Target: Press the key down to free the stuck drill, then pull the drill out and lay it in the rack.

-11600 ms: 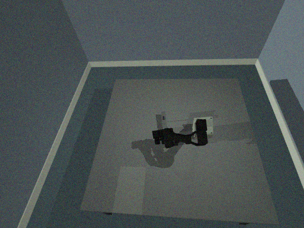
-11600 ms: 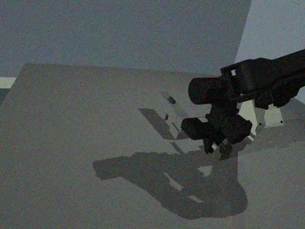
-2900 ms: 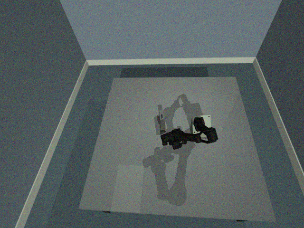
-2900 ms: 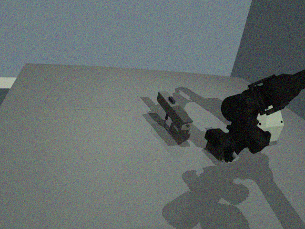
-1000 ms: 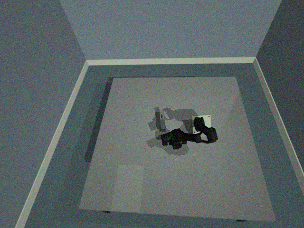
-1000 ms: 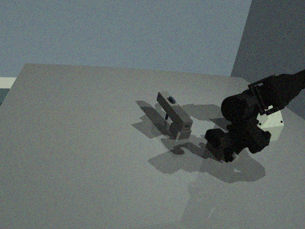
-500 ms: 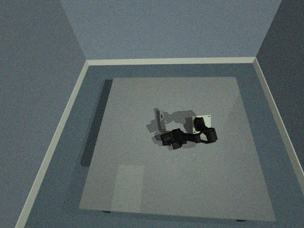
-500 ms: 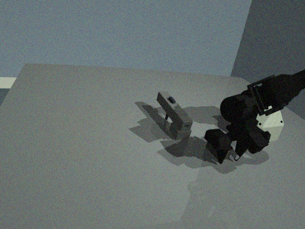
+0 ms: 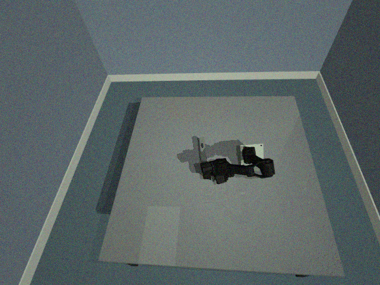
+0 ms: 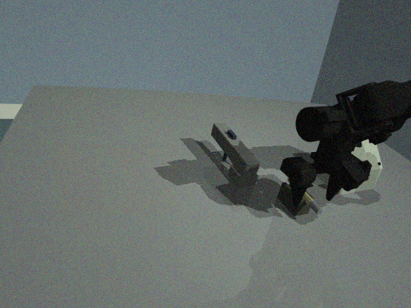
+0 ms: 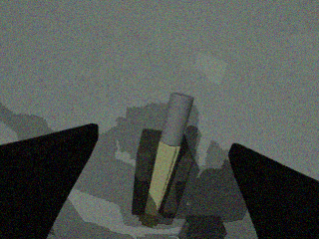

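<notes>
My gripper [image 10: 311,207] [image 11: 166,141] is wide open, with nothing between its fingertips; they stand apart on either side above the drill. The drill, a grey cylinder with a yellow part [image 10: 308,197] [image 11: 165,174], lies low between the two dark walls of the rack [image 11: 145,171], its grey end sticking out beyond them. In the exterior view the arm partly hides both. The grey holder block [image 9: 200,150] [image 10: 232,151] stands raised on a foot to the left, with the small dark blue key [image 10: 230,134] on its top. In the top view the drill is hidden.
The arm's pale base block [image 9: 259,150] [image 10: 373,165] stands to the right of the holder block. The grey table [image 9: 245,230] [image 10: 132,248] carries everything. Dark shadows of the arm fall around the holder and rack.
</notes>
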Action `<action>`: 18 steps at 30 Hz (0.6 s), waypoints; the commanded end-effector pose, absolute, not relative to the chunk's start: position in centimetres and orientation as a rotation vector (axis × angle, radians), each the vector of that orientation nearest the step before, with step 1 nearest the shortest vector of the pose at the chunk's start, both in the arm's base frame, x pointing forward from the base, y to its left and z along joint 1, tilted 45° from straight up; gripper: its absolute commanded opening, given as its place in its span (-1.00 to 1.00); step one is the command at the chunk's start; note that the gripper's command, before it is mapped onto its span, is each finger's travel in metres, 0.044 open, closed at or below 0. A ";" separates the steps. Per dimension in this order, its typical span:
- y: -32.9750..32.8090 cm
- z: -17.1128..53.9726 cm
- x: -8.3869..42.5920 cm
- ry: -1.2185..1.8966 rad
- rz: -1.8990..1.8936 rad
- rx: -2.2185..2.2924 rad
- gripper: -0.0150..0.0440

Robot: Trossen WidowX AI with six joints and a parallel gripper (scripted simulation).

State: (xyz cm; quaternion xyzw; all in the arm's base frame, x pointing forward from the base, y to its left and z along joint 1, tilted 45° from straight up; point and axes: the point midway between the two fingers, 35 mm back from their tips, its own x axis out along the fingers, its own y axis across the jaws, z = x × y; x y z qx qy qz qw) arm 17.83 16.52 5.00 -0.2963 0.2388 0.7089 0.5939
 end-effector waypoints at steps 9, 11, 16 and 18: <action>13.6 8.4 18.6 0.547 1.648 -0.694 1.00; 14.0 7.7 18.3 0.546 1.664 -0.776 1.00; 13.1 10.1 18.3 0.431 1.749 -1.407 1.00; 12.5 11.7 18.3 0.371 1.759 -1.668 1.00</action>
